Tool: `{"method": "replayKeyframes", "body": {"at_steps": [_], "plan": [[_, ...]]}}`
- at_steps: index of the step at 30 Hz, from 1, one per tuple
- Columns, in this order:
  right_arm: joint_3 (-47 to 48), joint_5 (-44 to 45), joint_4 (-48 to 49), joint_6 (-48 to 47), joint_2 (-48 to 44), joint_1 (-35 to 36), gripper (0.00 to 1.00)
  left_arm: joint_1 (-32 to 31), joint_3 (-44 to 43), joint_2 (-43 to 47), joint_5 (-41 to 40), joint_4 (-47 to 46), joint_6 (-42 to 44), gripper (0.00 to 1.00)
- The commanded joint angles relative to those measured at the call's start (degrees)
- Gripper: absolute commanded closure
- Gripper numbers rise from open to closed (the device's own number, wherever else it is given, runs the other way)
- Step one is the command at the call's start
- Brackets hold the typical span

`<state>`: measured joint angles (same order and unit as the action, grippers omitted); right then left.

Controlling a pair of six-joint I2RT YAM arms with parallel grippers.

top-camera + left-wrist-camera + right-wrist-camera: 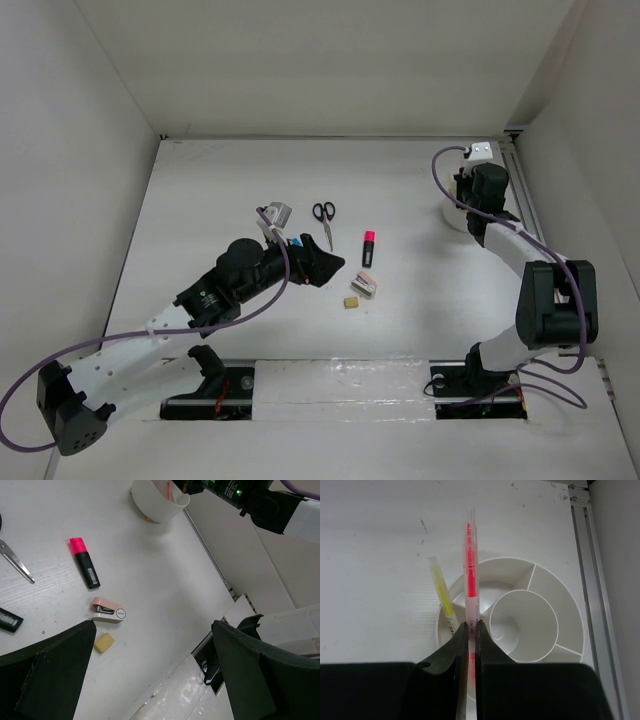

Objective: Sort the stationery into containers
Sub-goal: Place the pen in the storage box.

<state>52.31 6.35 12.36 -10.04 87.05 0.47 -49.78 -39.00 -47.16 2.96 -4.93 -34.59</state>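
Note:
My right gripper (471,625) is shut on a pink pencil (469,565) that points into the round white container (560,630). A pale yellow pencil (443,597) leans in an outer compartment beside it. From above, the right gripper (466,200) hangs over the container (452,222) and hides most of it. My left gripper (154,630) is open and holds nothing, well above the table near the tan eraser (104,642) and the grey-pink block (108,611). The pink-and-black highlighter (85,564) and the scissors (324,218) lie further out. A blue-and-black highlighter (297,241) shows partly beside the left wrist.
White walls close in the table on three sides. An aluminium rail (592,555) runs along the right edge next to the container. The arm bases and a glossy strip (340,375) line the near edge.

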Motion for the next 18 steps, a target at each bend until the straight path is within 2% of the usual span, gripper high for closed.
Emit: {"method": "replayKeyframes", "body": {"at_steps": [1,4,10,12,14,17,18], "plan": [[-0.4,1.6,1.6,1.9,0.1,0.5,0.92,-0.1,-1.4,1.3,0.7,-2.5,0.3,0.00],[-0.4,1.6,1.6,2.5,0.1,0.5,0.85,-0.1,-1.4,1.3,0.2,-1.9,0.3,0.00],[-1.4,1.6,1.6,3.0,0.1,1.0,0.85,-0.1,-1.4,1.3,0.2,-1.9,0.3,0.00],[-1.4,1.6,1.6,3.0,-0.4,1.0,0.83,-0.1,-1.4,1.3,-0.3,-1.9,0.3,0.00],[-1.4,1.6,1.6,3.0,-0.4,1.6,0.71,-0.1,-1.4,1.3,-0.3,-1.4,0.3,0.00],[-2.0,1.6,2.1,3.5,-1.9,2.2,0.63,-0.1,-1.4,1.8,-0.8,-1.4,0.3,0.00],[-2.0,1.6,2.1,3.5,-2.8,2.2,0.57,-0.1,-1.9,1.8,-0.9,-1.4,0.3,0.00]]}}
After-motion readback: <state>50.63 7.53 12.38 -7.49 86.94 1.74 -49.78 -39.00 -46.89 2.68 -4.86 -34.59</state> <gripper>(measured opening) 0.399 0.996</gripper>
